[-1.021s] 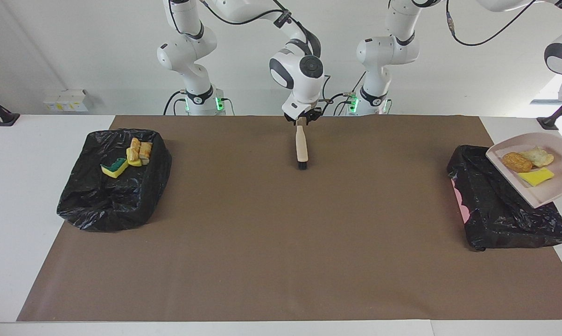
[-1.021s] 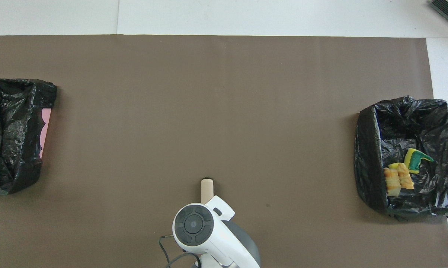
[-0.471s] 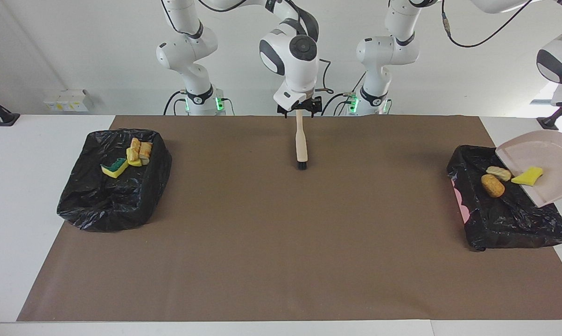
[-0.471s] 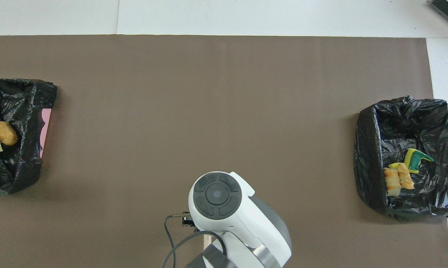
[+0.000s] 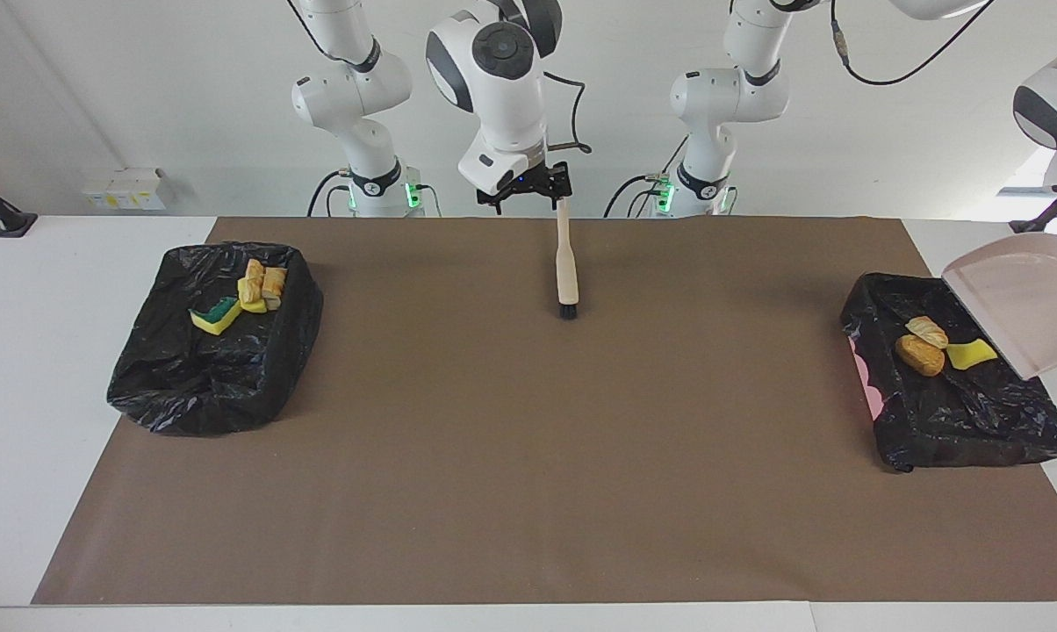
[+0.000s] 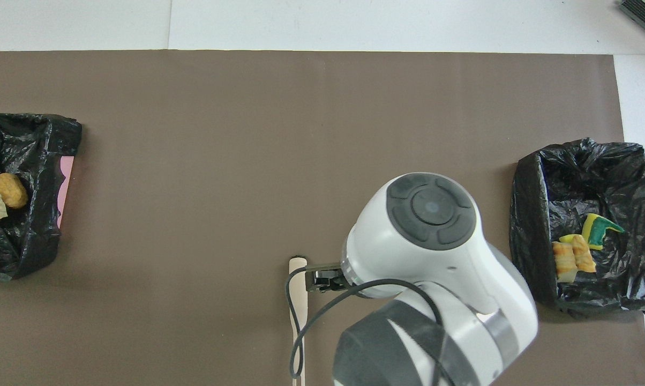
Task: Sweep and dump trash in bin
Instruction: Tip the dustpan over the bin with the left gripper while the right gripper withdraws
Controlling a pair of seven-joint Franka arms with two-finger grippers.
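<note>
The right hand [image 5: 533,195] has lifted off the brush [image 5: 567,263], fingers apart. The brush lies on the table [image 5: 19,395], handle toward the robots. The trash [image 5: 932,347] has slid off the tilted dustpan [image 5: 1020,307], which the unseen left hand clamps, into the bin [image 5: 967,421].

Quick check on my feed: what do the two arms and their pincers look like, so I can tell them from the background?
Both arms are glossy white with rounded housings and dark grey joint bands. The right arm has a grey round cap with a disc pattern, a black cable looping past its wrist, and a small black right pincer. The left arm looks the same, with a black cable overhead. Both bases glow green.
</note>
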